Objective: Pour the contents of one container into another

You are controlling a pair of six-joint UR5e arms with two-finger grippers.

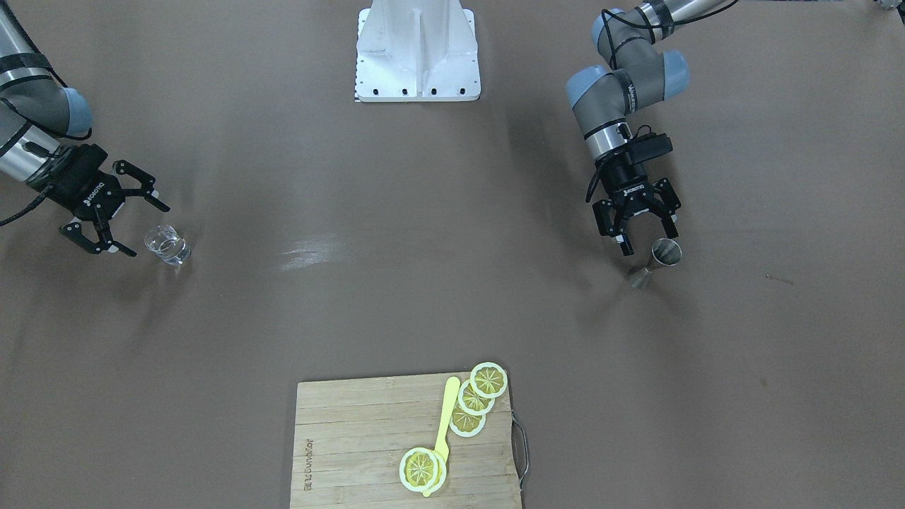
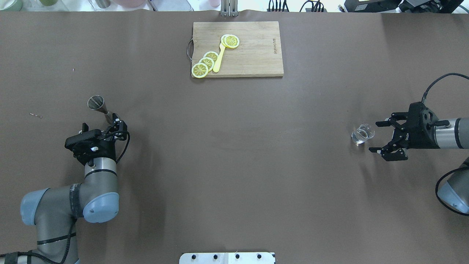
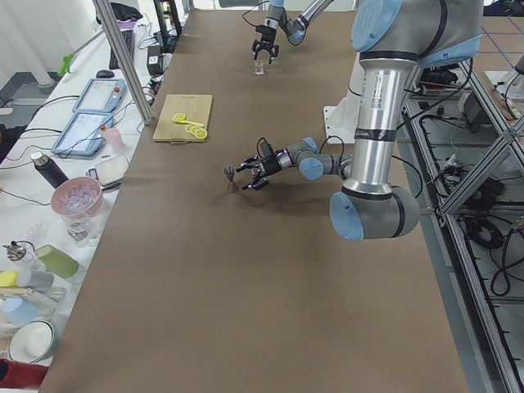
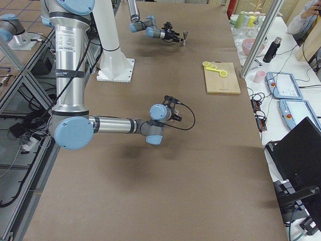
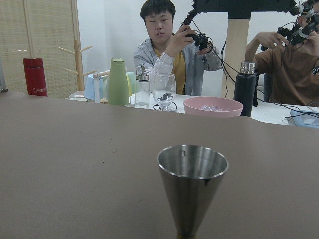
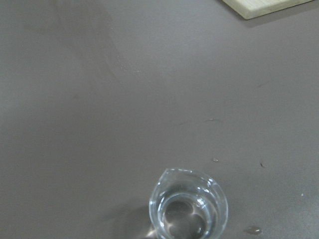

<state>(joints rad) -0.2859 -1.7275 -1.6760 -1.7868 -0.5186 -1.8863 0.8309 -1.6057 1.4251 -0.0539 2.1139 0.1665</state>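
The clear glass (image 1: pixel 167 245) stands upright on the brown table, just beyond the fingertips of my open right gripper (image 1: pixel 147 230). From overhead the glass (image 2: pixel 362 134) is just left of that gripper (image 2: pixel 374 137). The right wrist view looks down into the glass (image 6: pixel 188 206), and its fingers are out of frame. The silver jigger (image 1: pixel 661 258) stands upright just in front of my open left gripper (image 1: pixel 647 239), untouched. Overhead, the jigger (image 2: pixel 98 104) is ahead of the left gripper (image 2: pixel 103 123). It fills the low centre of the left wrist view (image 5: pixel 192 184) and looks empty inside.
A wooden cutting board (image 2: pixel 256 55) with lemon slices (image 2: pixel 205 64) and a yellow utensil (image 2: pixel 219 58) lies at the far middle edge. The white robot base (image 1: pixel 417 53) sits between the arms. Past the table's far edge are bottles, a pink bowl (image 5: pixel 213 107) and seated people.
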